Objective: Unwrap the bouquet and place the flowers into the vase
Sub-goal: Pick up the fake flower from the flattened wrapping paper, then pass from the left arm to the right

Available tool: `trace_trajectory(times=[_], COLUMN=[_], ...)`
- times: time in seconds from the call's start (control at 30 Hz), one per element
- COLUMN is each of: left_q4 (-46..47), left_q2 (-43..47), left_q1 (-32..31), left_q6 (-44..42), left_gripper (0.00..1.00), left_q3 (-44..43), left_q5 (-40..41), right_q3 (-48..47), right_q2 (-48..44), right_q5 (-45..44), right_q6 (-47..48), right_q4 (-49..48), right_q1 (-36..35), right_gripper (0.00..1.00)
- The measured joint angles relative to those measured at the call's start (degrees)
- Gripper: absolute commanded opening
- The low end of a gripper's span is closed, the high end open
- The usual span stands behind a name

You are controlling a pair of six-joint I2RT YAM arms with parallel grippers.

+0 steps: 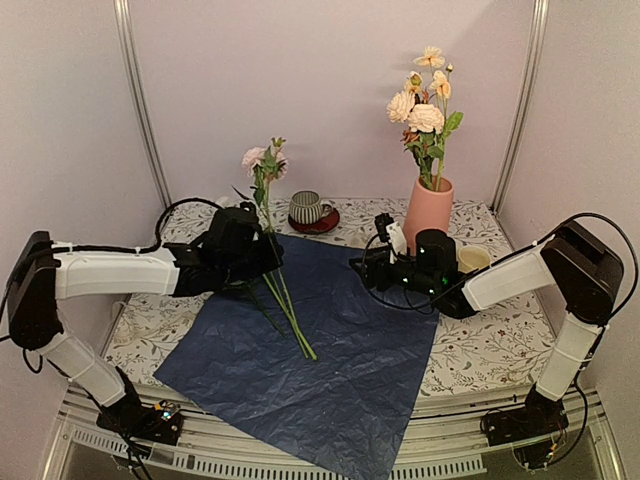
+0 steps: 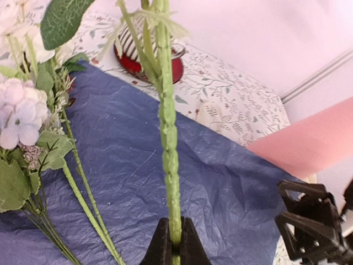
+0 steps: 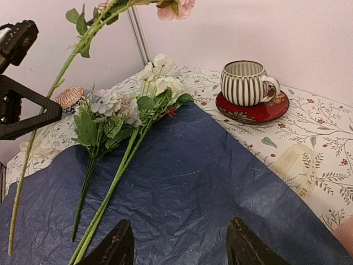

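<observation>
Salmon-pink vase (image 1: 428, 212), dark blue paper (image 1: 340, 360), striped cup (image 3: 242, 83), red saucer (image 3: 259, 112), floral-print table (image 1: 480, 345).

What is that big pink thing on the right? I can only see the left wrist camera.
Observer: A tall pink vase. It already holds several flowers.
Operator: Is there a flower on top of mine?
Observer: Yes, a pink bloom tops the stem that the left gripper pinches.
Operator: Is the other one holding something too?
Observer: No. The right gripper is open and empty, above the blue paper.
</observation>
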State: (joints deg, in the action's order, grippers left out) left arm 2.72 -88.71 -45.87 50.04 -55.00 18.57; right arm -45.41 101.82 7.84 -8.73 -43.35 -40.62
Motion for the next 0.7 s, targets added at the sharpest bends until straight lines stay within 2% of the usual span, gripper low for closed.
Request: trace_trajectory(times=[0.3, 0.5, 0.7], left_q4=[12.5, 20.0, 24.1], left_q2=[12.0, 20.0, 24.7], left_q1=[-0.4, -0.4, -0.5], left_q6=[-8.8, -14.9, -19.1], left_gripper=[0.00, 0.00, 0.00], left_q3=[11.6, 18.6, 22.0], left_q5=[-6.7, -12.5, -17.8], right_q3=[0.0, -0.6, -3.0], right_q2=[-1.0, -5.9, -10.6], right_q5=[1.6, 7.6, 14.2], right_q6=[0.6, 0.8, -0.7], right_q4=[0.7, 3.9, 7.3], right_q1=[0.0, 0.0, -0.3], right_gripper=[0.57, 0.57, 0.57])
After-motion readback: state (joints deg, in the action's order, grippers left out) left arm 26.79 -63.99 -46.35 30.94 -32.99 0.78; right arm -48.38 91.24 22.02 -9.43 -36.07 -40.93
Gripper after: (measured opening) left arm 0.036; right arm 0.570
